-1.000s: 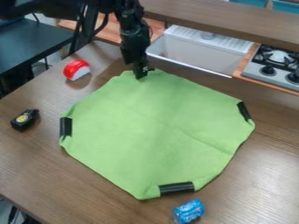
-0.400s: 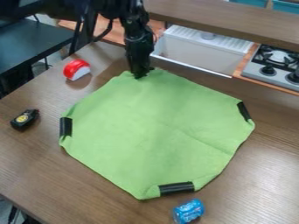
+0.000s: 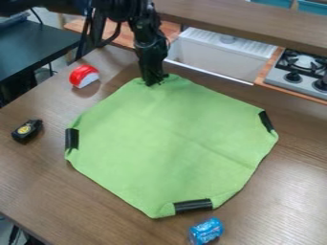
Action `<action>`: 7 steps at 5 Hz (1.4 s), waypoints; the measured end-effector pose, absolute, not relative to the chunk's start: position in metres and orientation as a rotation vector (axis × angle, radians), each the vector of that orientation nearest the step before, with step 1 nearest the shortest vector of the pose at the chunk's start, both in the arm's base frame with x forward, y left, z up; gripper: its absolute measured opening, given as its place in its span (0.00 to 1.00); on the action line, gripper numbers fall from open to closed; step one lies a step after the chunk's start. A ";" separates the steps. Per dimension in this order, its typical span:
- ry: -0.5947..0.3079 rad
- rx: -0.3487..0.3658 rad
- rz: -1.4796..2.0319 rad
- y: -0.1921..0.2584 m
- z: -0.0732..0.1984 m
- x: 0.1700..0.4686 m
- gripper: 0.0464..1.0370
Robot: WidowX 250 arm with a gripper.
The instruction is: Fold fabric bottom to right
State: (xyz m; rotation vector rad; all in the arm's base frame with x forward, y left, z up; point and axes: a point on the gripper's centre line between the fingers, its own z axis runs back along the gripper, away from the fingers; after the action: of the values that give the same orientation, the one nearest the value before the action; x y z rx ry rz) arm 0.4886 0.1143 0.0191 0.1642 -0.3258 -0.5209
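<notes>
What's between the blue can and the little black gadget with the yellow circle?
In the camera view, the green fabric and bare tabletop lie between them.

Plain green fabric with black strips, on my brown, wood-grained table.
My gripper is all black; I see a red-and-white rounded object, a small black object with a yellow round patch, a blue wrapped object, its lighter markings probably white, a white sink, and a pale grey stove with black knobs.
</notes>
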 end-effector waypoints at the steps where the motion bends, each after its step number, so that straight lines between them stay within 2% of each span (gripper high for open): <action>1: -0.362 0.170 -0.522 0.109 0.036 0.478 0.00; 2: -0.405 0.237 -0.537 0.105 0.060 0.459 0.00; 4: -0.427 0.175 -0.592 0.063 0.079 0.409 0.00; 7: -0.371 0.114 -0.641 0.017 0.075 0.322 0.00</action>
State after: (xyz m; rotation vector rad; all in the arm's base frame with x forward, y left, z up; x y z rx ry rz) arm 0.3216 0.0174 0.0752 0.1138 -0.3712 -0.6412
